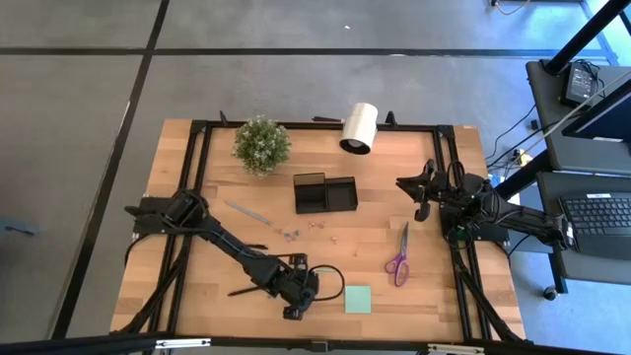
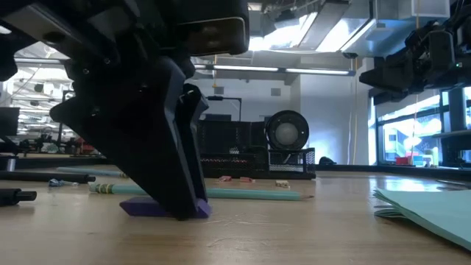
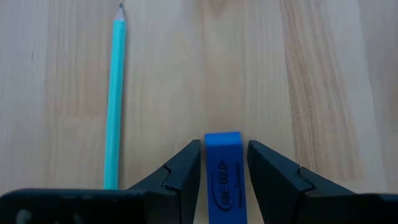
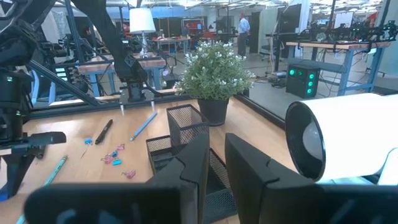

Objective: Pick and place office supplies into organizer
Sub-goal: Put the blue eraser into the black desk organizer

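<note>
My left gripper (image 3: 224, 165) is down at the tabletop near the lower middle of the high view, its two dark fingers (image 3: 183, 165) standing on either side of a small blue-purple eraser (image 3: 222, 155). The fingers sit just beside the eraser's long edges; I cannot tell whether they press on it, and in the low view the eraser (image 2: 158, 208) lies flat on the wood under the fingertips. A teal pencil (image 3: 115, 93) lies alongside on the table, running up toward the upper left of the left wrist view, apart from the fingers.

From the gripper the left arm (image 1: 222, 242) reaches back diagonally to its base at the left edge of the table, stretched low and long across the wood. A black pen (image 1: 246, 290) lies just beside the gripper, and the light green sticky-note pad (image 1: 358, 299) sits a little to its right.

My right gripper (image 4: 214, 162) waits raised at the right side of the table, fingers nearly together with a narrow gap and nothing between them.

The black organizer (image 1: 325, 193) stands in the upper middle of the table, well apart from the left gripper, with small clips (image 1: 291, 234) scattered between them. The purple-handled scissors (image 1: 399, 256) lie right of centre. A potted plant (image 1: 261, 144) and a white lamp (image 1: 359, 128) stand along the far edge.
</note>
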Robot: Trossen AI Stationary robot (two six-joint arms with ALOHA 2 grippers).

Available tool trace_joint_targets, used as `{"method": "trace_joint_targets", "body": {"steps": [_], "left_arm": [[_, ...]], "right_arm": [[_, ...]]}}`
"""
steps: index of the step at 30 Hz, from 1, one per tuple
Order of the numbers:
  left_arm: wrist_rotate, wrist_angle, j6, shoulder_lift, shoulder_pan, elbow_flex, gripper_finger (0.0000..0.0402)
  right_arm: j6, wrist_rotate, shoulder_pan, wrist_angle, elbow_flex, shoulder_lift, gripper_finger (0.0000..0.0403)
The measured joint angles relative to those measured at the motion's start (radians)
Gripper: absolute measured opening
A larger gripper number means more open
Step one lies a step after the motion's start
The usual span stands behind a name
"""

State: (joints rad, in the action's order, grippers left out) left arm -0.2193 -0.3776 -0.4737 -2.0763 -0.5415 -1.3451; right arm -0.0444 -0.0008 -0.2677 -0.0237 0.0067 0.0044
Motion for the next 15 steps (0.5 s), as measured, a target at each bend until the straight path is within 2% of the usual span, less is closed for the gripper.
{"method": "trace_joint_targets", "body": {"steps": [6,15], "left_arm": [[0.038,-0.04,-0.031,0.0,-0.01,-0.01,0.0127],[0.041,-0.057,-0.079,0.001,-0.039,-0.011,0.0127]], "right_arm": [[0.0,0.0,0.0,0.0,0.0,0.0,0.006],[0.0,0.0,0.0,0.0,0.0,0.0,0.006]]}}
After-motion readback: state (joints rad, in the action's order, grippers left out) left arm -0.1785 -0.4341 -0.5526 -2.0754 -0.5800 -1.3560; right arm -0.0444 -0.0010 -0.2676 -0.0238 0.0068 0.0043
